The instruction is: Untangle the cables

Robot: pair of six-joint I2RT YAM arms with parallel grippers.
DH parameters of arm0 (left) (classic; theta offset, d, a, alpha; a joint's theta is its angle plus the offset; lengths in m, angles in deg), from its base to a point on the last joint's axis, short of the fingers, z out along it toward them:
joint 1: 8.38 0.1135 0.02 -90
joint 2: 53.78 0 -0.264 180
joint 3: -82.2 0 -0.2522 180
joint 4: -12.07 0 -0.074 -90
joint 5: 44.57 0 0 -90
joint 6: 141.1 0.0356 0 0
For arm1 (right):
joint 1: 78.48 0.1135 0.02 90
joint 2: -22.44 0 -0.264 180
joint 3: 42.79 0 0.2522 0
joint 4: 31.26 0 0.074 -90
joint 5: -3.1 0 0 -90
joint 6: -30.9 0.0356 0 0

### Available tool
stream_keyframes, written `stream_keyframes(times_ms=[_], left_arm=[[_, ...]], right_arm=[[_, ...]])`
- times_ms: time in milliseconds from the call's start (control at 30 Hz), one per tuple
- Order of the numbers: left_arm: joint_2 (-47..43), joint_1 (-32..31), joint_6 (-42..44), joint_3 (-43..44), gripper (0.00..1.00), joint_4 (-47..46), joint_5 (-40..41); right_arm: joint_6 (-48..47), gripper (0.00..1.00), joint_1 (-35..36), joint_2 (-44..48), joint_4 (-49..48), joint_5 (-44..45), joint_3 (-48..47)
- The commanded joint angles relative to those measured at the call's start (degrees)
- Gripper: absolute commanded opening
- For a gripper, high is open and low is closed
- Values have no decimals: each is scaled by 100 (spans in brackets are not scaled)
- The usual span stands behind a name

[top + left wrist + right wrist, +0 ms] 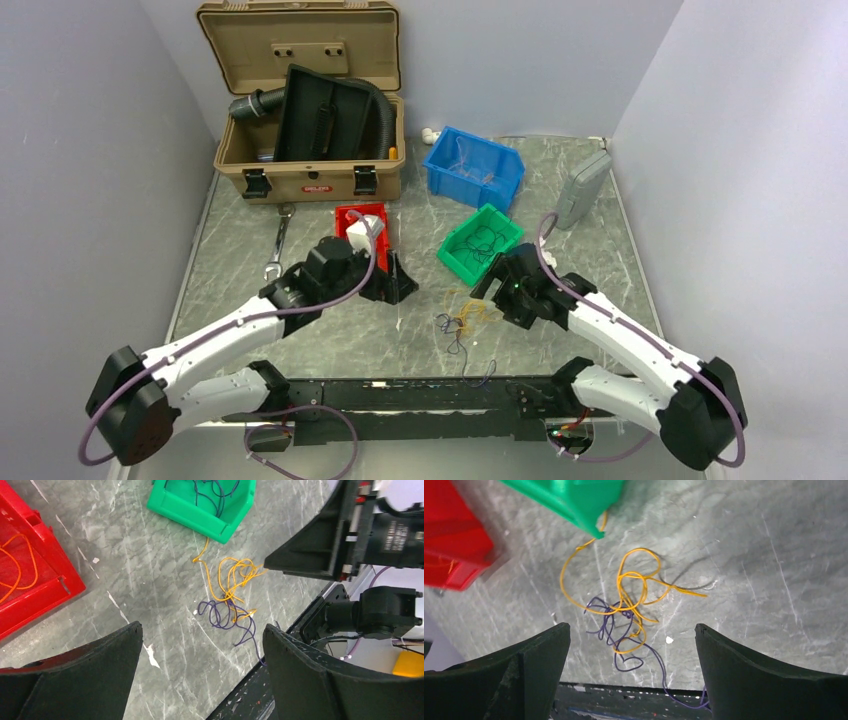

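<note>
The cables [465,318] [231,597] [629,607], a loose knot of thin orange-yellow and purple wires, lie on the grey marbled tabletop [395,335] near its front edge, between the two grippers. One orange strand runs up to the corner of the green plastic bin [480,243] [200,510] [569,497], and a purple strand trails toward the black front rail [400,395]. The right gripper [490,285] [631,675] hovers over the knot, fingers spread and holding nothing. The left gripper [400,282] [200,665] is likewise spread wide and empty, beside the red plastic bin [362,225] [30,580]. A blue plastic bin [475,168] and an open tan toolbox [310,170] sit farther back.
</note>
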Motion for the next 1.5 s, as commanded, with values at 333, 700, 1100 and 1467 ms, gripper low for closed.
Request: stream_keyframes(times_ms=[333, 700, 1100, 1467], left_arm=[[-1167, -187, -1, -952, 92, -731, 608], [-1652, -191, 243, -935, 93, -186, 842], [-2090, -190, 604, -1318, 93, -1434, 184], [-1462, -191, 1129, -1571, 93, -3128, 224]], right_arm=[[1781, 87, 586, -1665, -554, 915, -304], [1618, 0, 1125, -1955, -154, 1450, -1081], [409, 0, 1292, -792, -402, 459, -2797], [-156, 0, 1290, -1028, -666, 190, -4199]])
